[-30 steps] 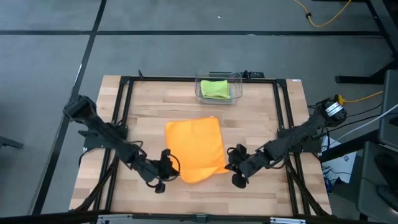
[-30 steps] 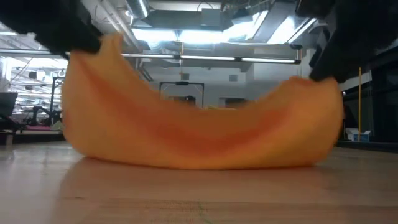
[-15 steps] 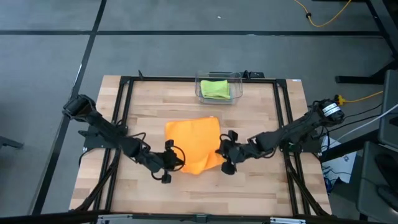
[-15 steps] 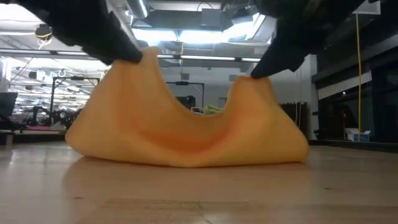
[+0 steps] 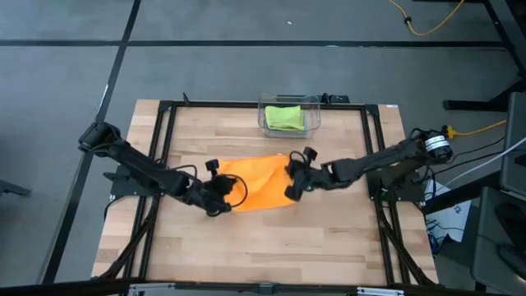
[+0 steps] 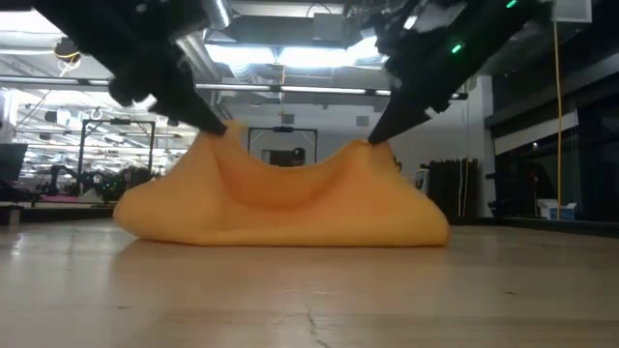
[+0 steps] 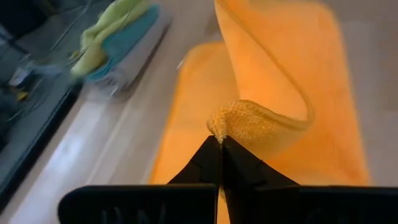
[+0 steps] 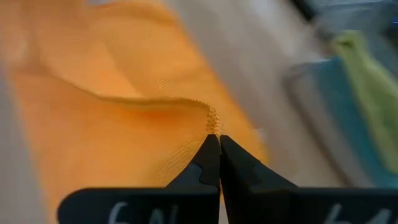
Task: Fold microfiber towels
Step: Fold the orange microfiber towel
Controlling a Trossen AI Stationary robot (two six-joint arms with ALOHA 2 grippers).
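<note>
The orange towel (image 5: 256, 184) lies in the middle of the table, its near half raised and carried over its far half. My left gripper (image 5: 220, 182) is shut on the towel's left corner and my right gripper (image 5: 291, 179) on its right corner. The raised edge sags between them (image 6: 285, 179). The lime green towel (image 5: 284, 117) lies on the teal one inside the clear bin (image 5: 311, 107) at the far edge. The grey towel lies under the teal one. My left gripper pinches the towel's left near corner (image 7: 219, 124) between its two fingertips, slanting down from the table's left. The corner is lifted; the cloth below curls over onto the lying half. My right gripper pinches the towel's right near corner (image 8: 213, 122) between its two fingertips, slanting down from the table's right. The corner is lifted, and the edge runs slack toward the other gripper.
A black metal frame (image 5: 164, 115) runs around the wooden table top. The clear bin stands at the far edge, just beyond the towel. Bare wood (image 5: 263, 247) lies between the towel and the near edge.
Both grippers have gone toward the table's far edge, staying shut on the towel's near corners. The towel's near half has been lifted and folded over toward its far edge, which has stayed in place. The held edge has stayed at about the same height.
</note>
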